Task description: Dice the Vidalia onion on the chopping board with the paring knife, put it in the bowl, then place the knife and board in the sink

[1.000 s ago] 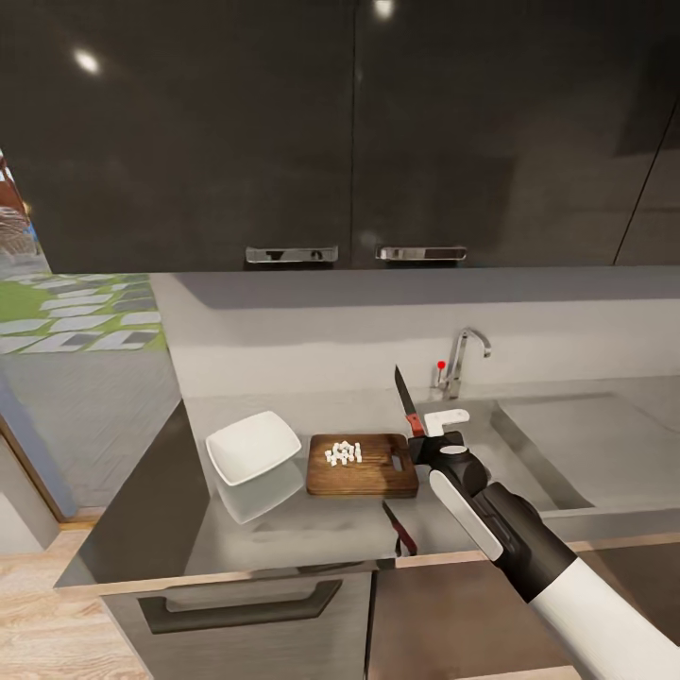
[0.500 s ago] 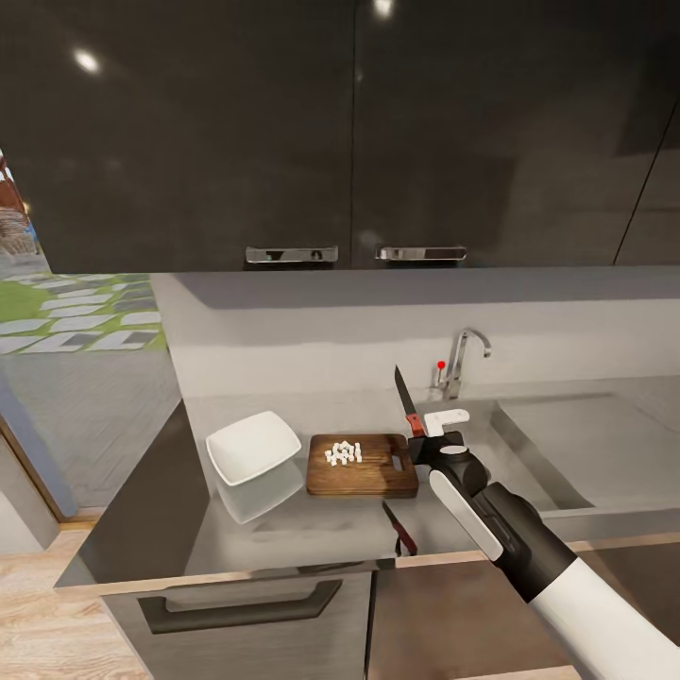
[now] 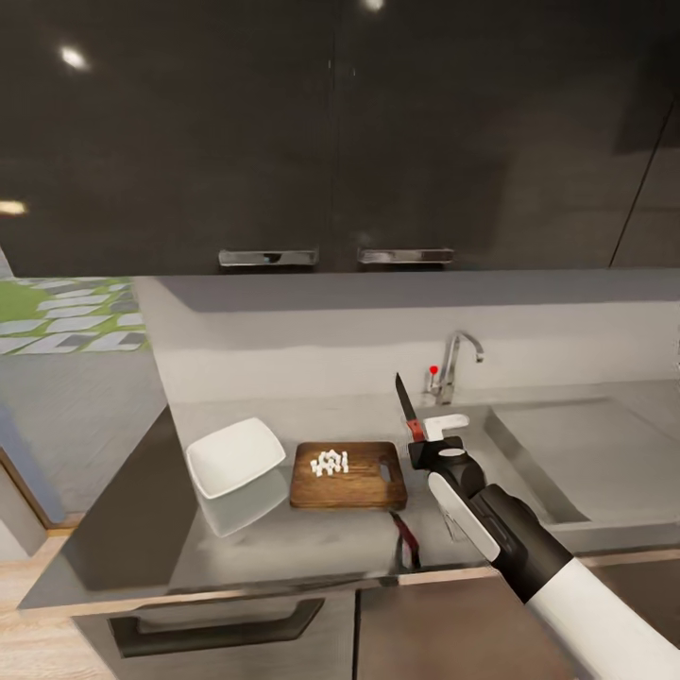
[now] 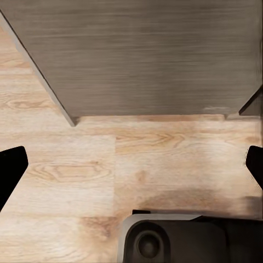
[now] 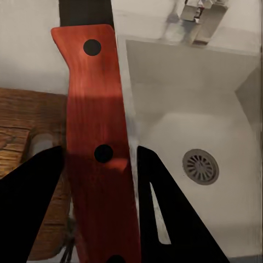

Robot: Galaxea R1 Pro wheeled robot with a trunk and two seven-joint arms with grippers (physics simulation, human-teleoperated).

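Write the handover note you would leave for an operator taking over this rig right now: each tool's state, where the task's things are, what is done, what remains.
Right tool: shut on the paring knife, blade pointing up, held between the chopping board and the sink.
Left tool: open, holding nothing, facing the wooden floor.
Diced onion: a heap on the board.
Bowl: empty, on the countertop on the board's far side from the sink.
Done: the onion is diced.
Left: get the dice into the bowl, then put knife and board into the sink.
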